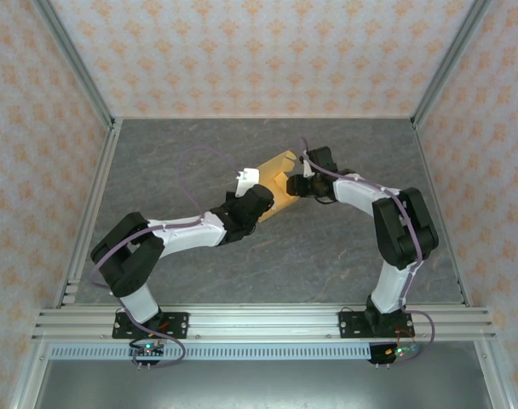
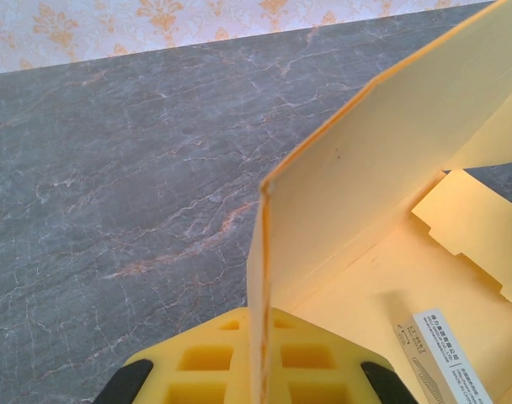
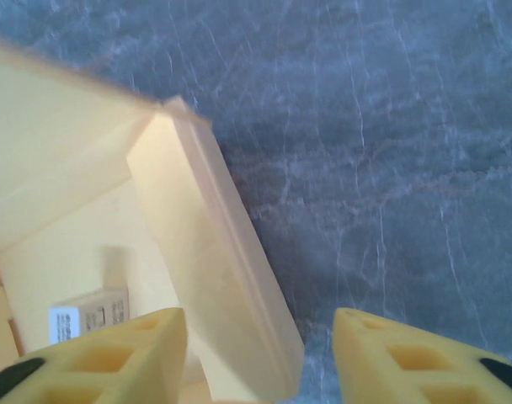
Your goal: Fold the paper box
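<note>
Midway across the table (image 1: 165, 170) I see the paper box (image 1: 280, 173) part-raised, long axis running near-left to far-right; my left gripper (image 2: 260, 370) pinches its upright wall (image 2: 349, 168), my right gripper (image 3: 260, 358) stands open astride a side flap (image 3: 214, 269)

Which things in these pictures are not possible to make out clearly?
- Top view: the paper box is mostly covered by the left gripper and the right gripper, so its fold state is unclear.
- Left wrist view: the white label is cut by the bottom edge and its print is too small.
- Right wrist view: the box's upper wall is blurred, and contact with the flap is uncertain.
</note>
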